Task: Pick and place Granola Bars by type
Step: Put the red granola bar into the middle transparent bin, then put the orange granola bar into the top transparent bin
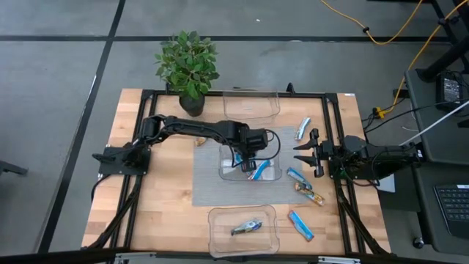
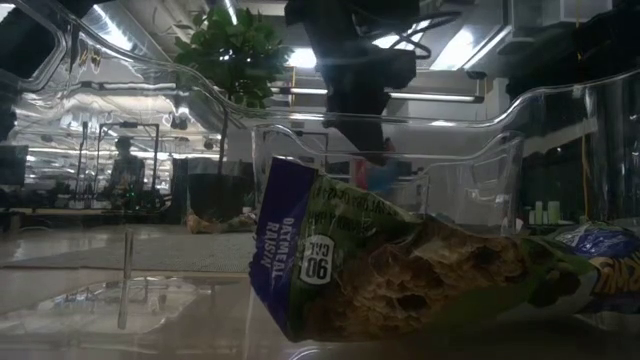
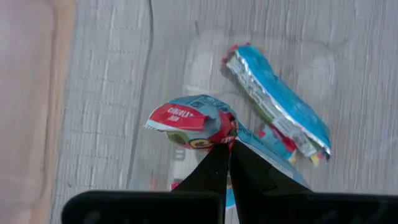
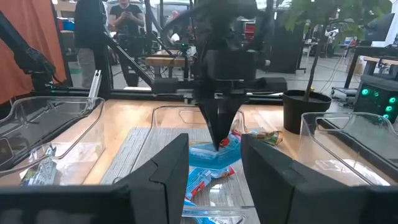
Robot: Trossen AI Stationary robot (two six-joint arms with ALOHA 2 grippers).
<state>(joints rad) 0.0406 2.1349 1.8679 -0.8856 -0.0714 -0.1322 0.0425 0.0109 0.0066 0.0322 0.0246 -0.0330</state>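
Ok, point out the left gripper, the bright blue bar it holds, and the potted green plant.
Left gripper [image 3: 227, 152], left wrist view, shut fingertips.
Bright blue wrapped bar [image 3: 199, 121], left wrist view, crumpled wrapper end.
Potted green plant [image 1: 188, 62], high view, leaves.

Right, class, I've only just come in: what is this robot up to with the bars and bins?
The left end effector is over the middle clear bin, shut on a blue-wrapped granola bar; another blue bar already lies in that bin. The right end effector waits open at the right side of the table. Four bars lie loose there on the table, and the near bin holds a silvery bar.
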